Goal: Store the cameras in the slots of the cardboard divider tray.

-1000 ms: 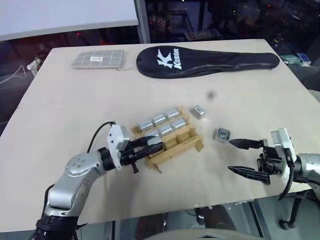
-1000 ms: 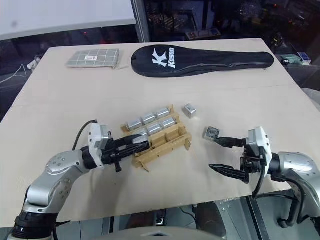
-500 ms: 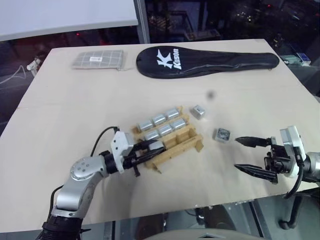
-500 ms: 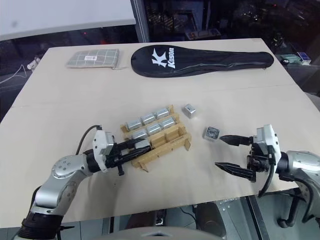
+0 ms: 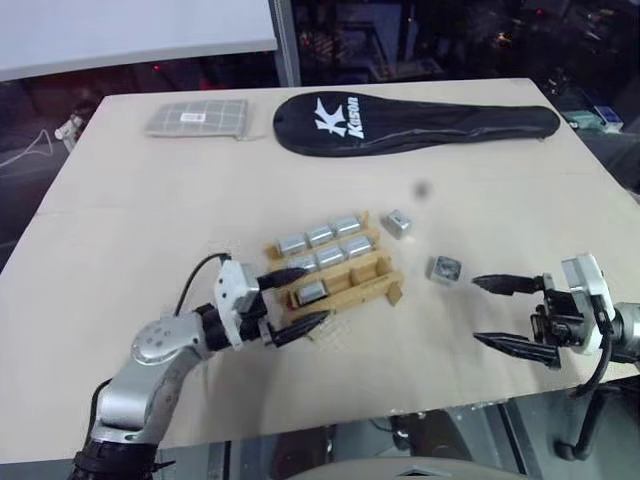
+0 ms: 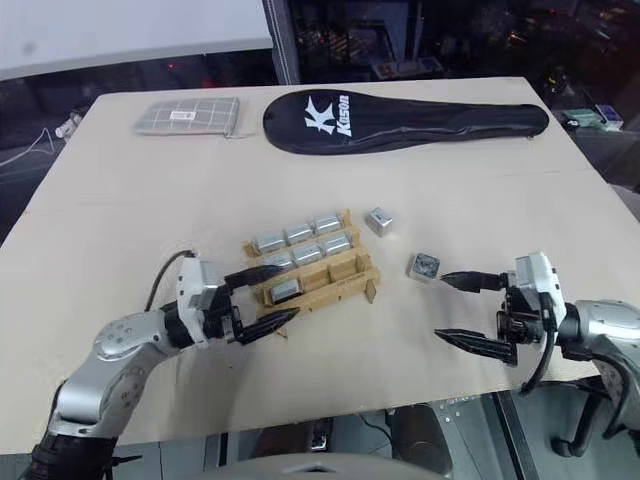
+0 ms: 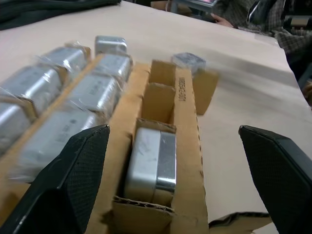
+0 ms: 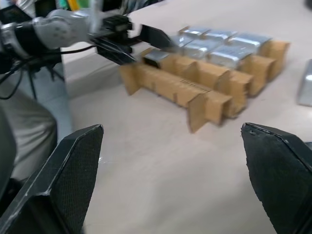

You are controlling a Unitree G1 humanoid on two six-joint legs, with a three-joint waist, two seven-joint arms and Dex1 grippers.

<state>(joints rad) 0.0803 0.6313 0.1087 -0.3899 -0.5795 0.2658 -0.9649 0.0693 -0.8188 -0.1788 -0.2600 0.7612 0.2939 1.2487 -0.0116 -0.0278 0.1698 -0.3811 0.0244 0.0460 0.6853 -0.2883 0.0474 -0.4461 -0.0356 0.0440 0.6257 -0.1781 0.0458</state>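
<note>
The tray (image 5: 335,275) sits near the middle of the tabletop (image 5: 150,200), slanted, its long side running from about 8 o'clock to 2 o'clock. Six cameras (image 5: 322,237) fill its two far rows, three in each. A seventh camera (image 5: 312,292) lies in the near row's slot closest to the left end effector (image 5: 298,298), which is released, its two black fingers spread wide on either side of that end of the tray and holding nothing. Two loose cameras lie on the tabletop: one (image 5: 397,223) at the tray's 2 o'clock, just beyond its far corner, and another (image 5: 444,269) at its 3 o'clock, lens face up. The right end effector (image 5: 500,312) hovers at 4 o'clock from the tray, also released, fingers wide apart and empty, the upper fingertip near the lens-up camera but apart from it.
</note>
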